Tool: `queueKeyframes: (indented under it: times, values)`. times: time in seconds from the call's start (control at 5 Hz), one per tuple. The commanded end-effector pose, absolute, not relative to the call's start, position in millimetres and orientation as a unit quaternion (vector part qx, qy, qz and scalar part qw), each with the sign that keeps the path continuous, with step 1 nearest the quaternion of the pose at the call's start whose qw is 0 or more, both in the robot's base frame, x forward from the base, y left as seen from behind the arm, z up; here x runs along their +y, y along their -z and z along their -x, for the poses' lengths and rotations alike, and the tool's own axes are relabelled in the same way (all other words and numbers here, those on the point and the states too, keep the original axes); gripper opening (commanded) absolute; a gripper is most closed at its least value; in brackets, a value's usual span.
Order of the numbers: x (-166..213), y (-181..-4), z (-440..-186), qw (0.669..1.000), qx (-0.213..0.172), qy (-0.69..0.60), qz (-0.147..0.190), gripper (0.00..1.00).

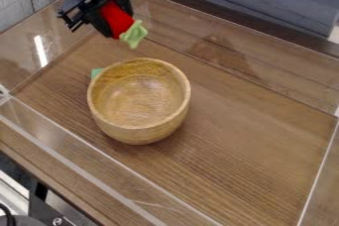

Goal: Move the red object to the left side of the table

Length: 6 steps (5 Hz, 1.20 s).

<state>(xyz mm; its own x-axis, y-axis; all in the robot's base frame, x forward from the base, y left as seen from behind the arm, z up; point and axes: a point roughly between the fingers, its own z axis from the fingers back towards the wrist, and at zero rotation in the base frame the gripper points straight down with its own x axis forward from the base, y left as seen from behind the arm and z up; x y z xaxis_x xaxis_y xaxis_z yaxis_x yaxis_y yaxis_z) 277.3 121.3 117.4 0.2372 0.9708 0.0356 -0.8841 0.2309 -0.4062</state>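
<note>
In the upper left of the frame, the gripper (110, 18) held the red object (119, 20) clamped between its jaws, above the table (252, 151) and beyond the wooden bowl (139, 99).

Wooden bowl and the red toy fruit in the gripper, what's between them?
Only bare table shows between the bowl and the held fruit, in the camera view.

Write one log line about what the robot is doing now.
tool: shut on red object | lifted off table | wooden bowl: empty

Brown wood-grain table (252, 141), clear acrylic walls, wooden bowl (139, 99) resting left of centre
</note>
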Motion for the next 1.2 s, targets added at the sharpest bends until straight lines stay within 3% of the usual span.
queueKeyframes:
  times: [0.0, 0.4, 0.8, 1.0]
  values:
    - [121.9, -123.2, -284.1, 0.745, -0.171, -0.628, 0.142, 0.0]
    - [156.9, -78.4, -285.6, 0.733, -0.182, -0.642, 0.133, 0.0]
    - [163.7, -85.0, -280.4, 0.692, -0.186, -0.687, 0.121, 0.0]
    - [175.0, -83.4, -288.8, 0.692, -0.185, -0.687, 0.122, 0.0]
